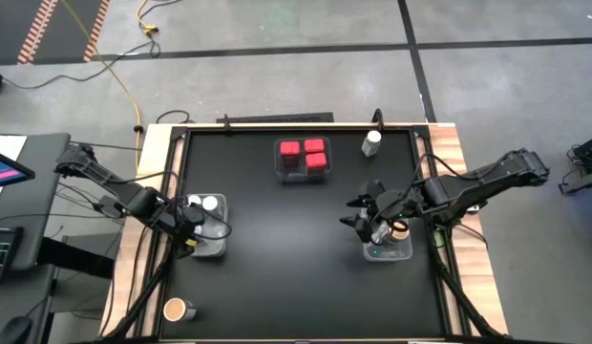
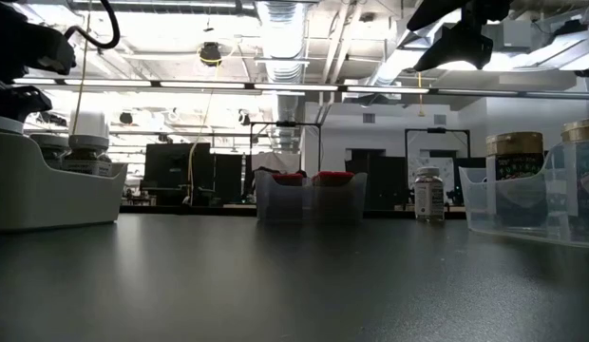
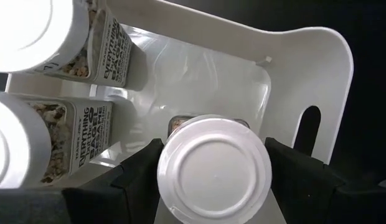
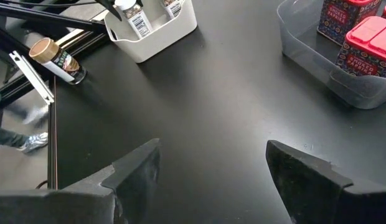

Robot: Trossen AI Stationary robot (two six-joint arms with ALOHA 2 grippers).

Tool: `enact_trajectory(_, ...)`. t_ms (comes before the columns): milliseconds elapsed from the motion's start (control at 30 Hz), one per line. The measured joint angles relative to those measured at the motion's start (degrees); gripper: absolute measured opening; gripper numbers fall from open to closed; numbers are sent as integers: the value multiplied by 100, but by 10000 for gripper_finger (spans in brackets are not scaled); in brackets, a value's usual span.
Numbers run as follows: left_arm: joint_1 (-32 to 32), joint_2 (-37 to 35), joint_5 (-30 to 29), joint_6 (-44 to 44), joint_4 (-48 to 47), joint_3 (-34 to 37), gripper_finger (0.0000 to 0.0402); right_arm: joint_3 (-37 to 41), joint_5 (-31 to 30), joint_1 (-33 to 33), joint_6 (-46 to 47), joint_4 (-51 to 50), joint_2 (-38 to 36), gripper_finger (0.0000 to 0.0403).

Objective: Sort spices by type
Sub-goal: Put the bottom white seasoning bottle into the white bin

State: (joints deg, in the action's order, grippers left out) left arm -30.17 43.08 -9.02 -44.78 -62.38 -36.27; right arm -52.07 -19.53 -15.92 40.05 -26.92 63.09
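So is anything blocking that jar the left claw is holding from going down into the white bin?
Nothing visible does. The left gripper holds the white-capped jar over a bare part of the white bin; two other white-capped jars stand off to one side.

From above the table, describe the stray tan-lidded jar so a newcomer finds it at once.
Start at the black table and follow its left edge to the near corner, past the white bin under the left gripper. The tan-lidded jar stands there alone, outside every bin; the jars nearest it have white caps.
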Motion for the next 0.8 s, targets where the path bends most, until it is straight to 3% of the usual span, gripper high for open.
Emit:
enact_trajectory(233,0,-1,0,167,-11,0,247,0,0,0,0,0,0,315)
enact_trajectory(467,-2,-1,-2,169,-34,0,194,0,-1,0,0,0,0,315)
enact_trajectory(800,-2,-3,-15,332,-227,-7,211,0,0,0,-5,0,0,315)
